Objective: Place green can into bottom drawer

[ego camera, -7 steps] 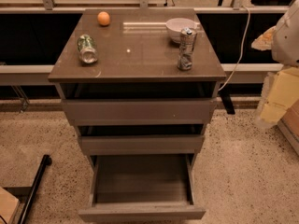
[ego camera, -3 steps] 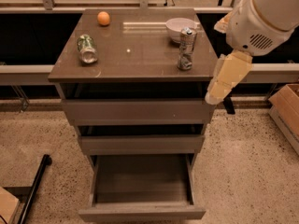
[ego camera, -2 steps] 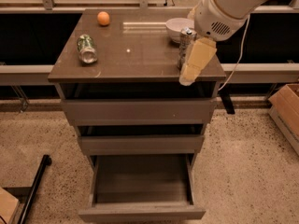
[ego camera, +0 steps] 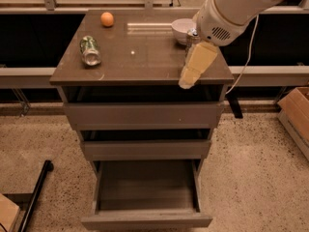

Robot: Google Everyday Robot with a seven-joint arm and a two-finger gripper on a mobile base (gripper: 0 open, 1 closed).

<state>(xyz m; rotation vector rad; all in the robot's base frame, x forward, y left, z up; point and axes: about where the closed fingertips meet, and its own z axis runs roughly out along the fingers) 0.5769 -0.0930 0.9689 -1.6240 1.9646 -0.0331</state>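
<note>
The green can point(ego camera: 90, 50) lies on its side at the left of the cabinet top, silver end toward me. The bottom drawer point(ego camera: 147, 221) is pulled out, its dark interior showing with nothing in it. My gripper point(ego camera: 188, 81), cream-coloured, hangs from the white arm point(ego camera: 231, 8) over the front right part of the cabinet top. It is far to the right of the green can and holds nothing that I can see.
An orange point(ego camera: 107, 19) sits at the back left of the top, a white bowl point(ego camera: 181, 27) at the back right. A silver can point(ego camera: 192, 35) stands mostly hidden behind my arm. The two upper drawers are slightly open. A cardboard box point(ego camera: 295, 111) stands on the floor at the right, a black pole point(ego camera: 37, 193) at the lower left.
My arm has swung in from the right edge to over the cabinet's right side, and the gripper has moved left. The cans, the bowl and the drawers have not moved.
</note>
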